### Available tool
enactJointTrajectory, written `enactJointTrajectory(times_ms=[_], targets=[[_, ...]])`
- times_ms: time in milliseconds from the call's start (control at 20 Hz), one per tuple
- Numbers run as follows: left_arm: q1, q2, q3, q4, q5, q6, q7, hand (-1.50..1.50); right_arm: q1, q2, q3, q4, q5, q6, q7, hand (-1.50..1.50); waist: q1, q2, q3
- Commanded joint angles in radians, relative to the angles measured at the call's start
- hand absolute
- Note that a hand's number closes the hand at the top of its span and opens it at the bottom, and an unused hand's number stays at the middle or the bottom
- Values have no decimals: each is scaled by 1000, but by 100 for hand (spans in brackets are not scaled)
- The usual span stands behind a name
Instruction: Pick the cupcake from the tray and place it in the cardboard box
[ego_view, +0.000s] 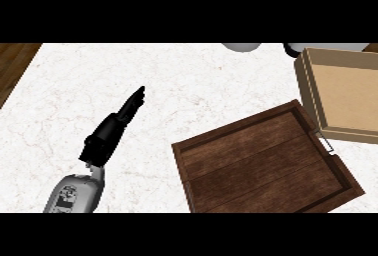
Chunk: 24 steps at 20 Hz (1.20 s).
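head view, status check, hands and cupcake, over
Left hand open, fingers straight, over bare counter. Right hand out of view. No cupcake visible; tray and cardboard box both show empty. Nothing in the way.

I have one feed only, the head view, set above the table (148, 75) and looking steeply down onto its pale marbled top, so there is no second view to overlap with it. It sits close enough that the frame cuts things off — the wooden tray (266, 165) runs out at the lower right, the cardboard box (343, 95) is clipped by the right edge, and a strip of dark wood shows at the upper left. The left hand (111, 132) enters from the lower edge on its grey forearm, fingers pointing up the frame — so I am facing away from the robot's body.
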<state>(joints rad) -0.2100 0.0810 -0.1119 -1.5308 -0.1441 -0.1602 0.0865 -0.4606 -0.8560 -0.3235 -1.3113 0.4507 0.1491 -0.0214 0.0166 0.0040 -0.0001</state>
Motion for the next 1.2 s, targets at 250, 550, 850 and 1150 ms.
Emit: enactJointTrajectory(times_ms=[250,550,850,1150], targets=[[-34,0,22,26,1,-15,0,0,-179,74,115,363,196,-158,-132,150,-1,1,0],[-28,5,27,-24,15,-23,26,0,-247,133,58,626,136,-128,-141,-150,15,5,1],[38,11,19,-68,30,-48,18,0,-332,150,35,868,143,-150,-270,-150,22,6,2],[-19,-17,8,-1,-8,-11,10,0,-346,163,-167,876,-64,-171,-392,-150,2,5,4]])
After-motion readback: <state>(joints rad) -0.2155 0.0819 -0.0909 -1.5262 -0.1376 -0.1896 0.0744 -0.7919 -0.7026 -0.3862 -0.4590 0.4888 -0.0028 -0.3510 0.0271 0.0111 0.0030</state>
